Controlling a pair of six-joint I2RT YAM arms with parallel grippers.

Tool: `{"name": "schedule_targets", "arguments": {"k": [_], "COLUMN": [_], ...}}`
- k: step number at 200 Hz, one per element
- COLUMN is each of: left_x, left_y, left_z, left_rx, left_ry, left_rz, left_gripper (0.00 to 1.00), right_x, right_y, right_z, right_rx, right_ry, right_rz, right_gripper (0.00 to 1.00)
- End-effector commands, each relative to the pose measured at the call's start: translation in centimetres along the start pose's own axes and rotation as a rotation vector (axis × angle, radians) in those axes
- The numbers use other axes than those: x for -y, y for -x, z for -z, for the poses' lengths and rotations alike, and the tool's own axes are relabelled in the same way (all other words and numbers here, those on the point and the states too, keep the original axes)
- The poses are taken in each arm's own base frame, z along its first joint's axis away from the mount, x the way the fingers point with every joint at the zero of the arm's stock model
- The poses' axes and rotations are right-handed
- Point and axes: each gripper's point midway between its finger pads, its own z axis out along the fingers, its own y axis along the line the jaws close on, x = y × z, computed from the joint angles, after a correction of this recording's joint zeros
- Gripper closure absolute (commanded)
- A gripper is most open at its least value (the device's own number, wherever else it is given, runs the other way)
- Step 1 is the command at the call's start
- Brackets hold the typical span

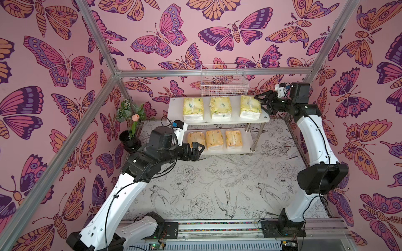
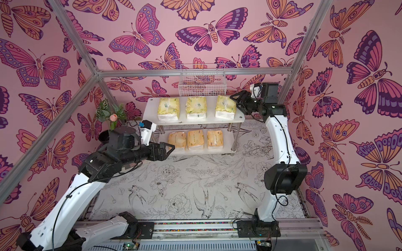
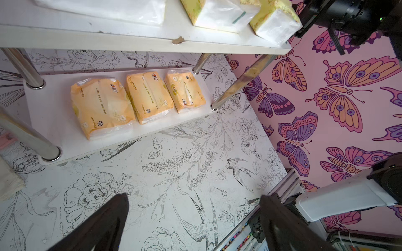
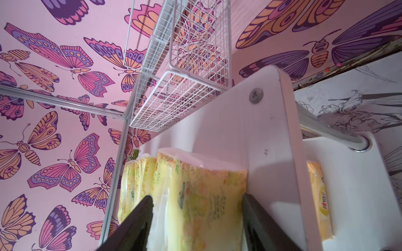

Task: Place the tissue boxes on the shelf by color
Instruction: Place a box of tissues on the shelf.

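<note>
The shelf [image 1: 175,118] stands at the back of the table. Three yellow-green tissue boxes lie on its top board: left [image 1: 193,108], middle [image 1: 220,107] and right [image 1: 250,107]. Three orange tissue boxes [image 1: 214,139] lie in a row on the lower board, also seen in the left wrist view [image 3: 148,100]. My right gripper [image 1: 260,102] reaches in from the right and is part open around the right yellow-green box [image 4: 195,184], one finger on each side, while the box rests on the top board. My left gripper [image 1: 199,151] hangs open and empty by the lower board's left front, beside the leftmost orange box [image 1: 195,139].
A white wire basket [image 1: 223,83] hangs on the back wall just above the shelf. A black vase with a flower [image 1: 130,141] stands at the left, behind the left arm. Aluminium frame posts [image 1: 104,89] border the patterned table; the arms' rail [image 1: 217,226] runs along its front.
</note>
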Motion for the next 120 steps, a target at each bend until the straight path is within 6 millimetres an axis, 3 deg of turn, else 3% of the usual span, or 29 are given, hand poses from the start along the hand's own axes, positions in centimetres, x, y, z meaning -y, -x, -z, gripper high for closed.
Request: {"name": "schedule_targets", "arguments": {"k": [1,65,120], "left_x": [-0.3,-0.6,-0.8], "left_y": [-0.4,-0.6,-0.6], "left_z": [0.1,0.1,0.3], "left_rx": [-0.001,0.000,0.007], "left_ry": [0.004,0.015,0.021], "left_rz": [0.013,0.012,0.013], "left_gripper": [0.00,0.00,0.00], "right_x": [-1.3,-1.4,-2.1], "right_y": [0.5,0.2,0.6], "right_z": [-0.8,-2.2,-1.3], "right_rx": [0.001,-0.015,0.023], "right_ry": [0.057,0.076,0.067], "right_rz": [-0.006,-0.025,0.017], "right_gripper": [0.33,0.33,0.29]}}
